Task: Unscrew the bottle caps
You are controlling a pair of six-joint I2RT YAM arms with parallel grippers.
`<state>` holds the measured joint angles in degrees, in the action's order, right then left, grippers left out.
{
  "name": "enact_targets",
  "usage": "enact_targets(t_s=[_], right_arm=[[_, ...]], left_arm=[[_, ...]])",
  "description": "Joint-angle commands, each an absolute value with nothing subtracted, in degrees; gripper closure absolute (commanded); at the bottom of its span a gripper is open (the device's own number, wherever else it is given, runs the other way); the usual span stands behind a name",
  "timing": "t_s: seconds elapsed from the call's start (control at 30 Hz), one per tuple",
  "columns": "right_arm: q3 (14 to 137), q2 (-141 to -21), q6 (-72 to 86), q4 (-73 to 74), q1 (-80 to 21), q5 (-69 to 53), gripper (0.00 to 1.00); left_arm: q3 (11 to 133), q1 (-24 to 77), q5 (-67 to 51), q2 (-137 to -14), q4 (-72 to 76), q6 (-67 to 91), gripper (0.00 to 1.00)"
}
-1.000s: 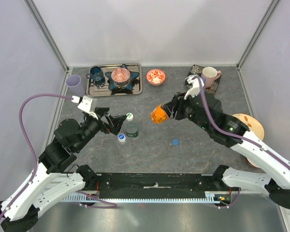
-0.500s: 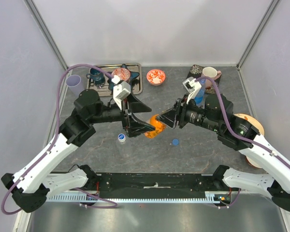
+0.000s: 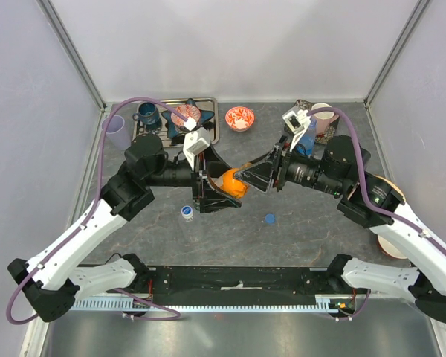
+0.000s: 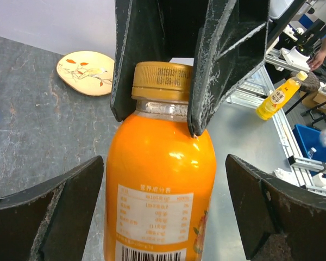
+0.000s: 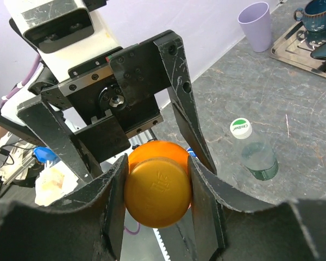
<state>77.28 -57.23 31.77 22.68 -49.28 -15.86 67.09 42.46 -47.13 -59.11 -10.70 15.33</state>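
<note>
The orange bottle (image 4: 160, 179) hangs in the air above the table, also seen from above (image 3: 233, 182). My right gripper (image 5: 156, 190) is shut on its orange cap (image 5: 157, 201), which also shows in the left wrist view (image 4: 162, 81). My left gripper (image 4: 163, 217) is open, its fingers (image 4: 43, 212) standing on either side of the bottle's body with gaps on both sides. A clear bottle (image 5: 258, 157) with a white-and-green cap (image 5: 240, 128) stands on the table. Another clear bottle with a white-and-blue cap (image 3: 187, 212) stands nearby. A loose blue cap (image 3: 270, 219) lies on the table. The blue bottle (image 3: 308, 138) stands behind my right arm.
A metal tray (image 3: 208, 138) with a blue mug and a star dish sits at the back left, with a lilac cup (image 3: 115, 128) beside it. A red patterned bowl (image 3: 240, 117) and a pink mug (image 3: 323, 115) stand at the back. A painted plate (image 4: 87, 65) lies at the right.
My left arm swung from the clear bottles to the orange bottle, its open fingers now around the bottle's body. My right gripper carried the bottle slightly left and kept hold of the cap.
</note>
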Motion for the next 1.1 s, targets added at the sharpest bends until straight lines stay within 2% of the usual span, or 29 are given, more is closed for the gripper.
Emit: enact_targets(t_s=[0.0, 0.13, 0.43, 0.57, 0.67, 0.7, 0.8, 0.9, 1.07], right_arm=[[79.98, -58.36, 32.61, 19.25, -49.39, -17.75, 1.00], [80.24, -59.15, 32.78, 18.37, -49.31, -17.93, 1.00], [81.47, -60.20, 32.26, 19.25, -49.39, -18.28, 1.00], [81.65, -60.47, 32.08, 20.04, -49.39, -18.28, 1.00], [81.91, -60.03, 32.17, 20.83, -49.31, -16.10, 0.59], [82.35, -59.86, 32.08, 21.09, -49.31, -15.30, 0.37], [83.40, -58.98, 32.61, 21.79, -49.31, -10.83, 0.16], [84.89, -58.97, 33.83, 22.85, -49.39, -5.91, 0.10], [88.24, -61.51, 36.91, 27.15, -49.31, 2.09, 0.09]], left_arm=[[66.53, 42.19, -49.39, -59.85, -9.49, 14.50, 0.00], [66.09, 42.19, -49.74, -59.94, -9.32, 14.06, 0.07], [65.39, 42.19, -50.10, -60.12, -10.72, 12.04, 0.43], [65.30, 42.19, -50.01, -60.21, -10.99, 11.69, 0.48], [65.13, 42.19, -48.87, -59.85, -10.99, 11.51, 0.50], [64.87, 42.19, -46.87, -59.51, -10.99, 11.43, 0.50], [64.34, 42.36, -40.20, -58.54, -10.72, 10.90, 0.50], [64.07, 43.68, -31.42, -57.40, -10.55, 9.32, 0.53], [63.46, 51.05, -12.34, -55.73, -9.93, 3.96, 0.57]])
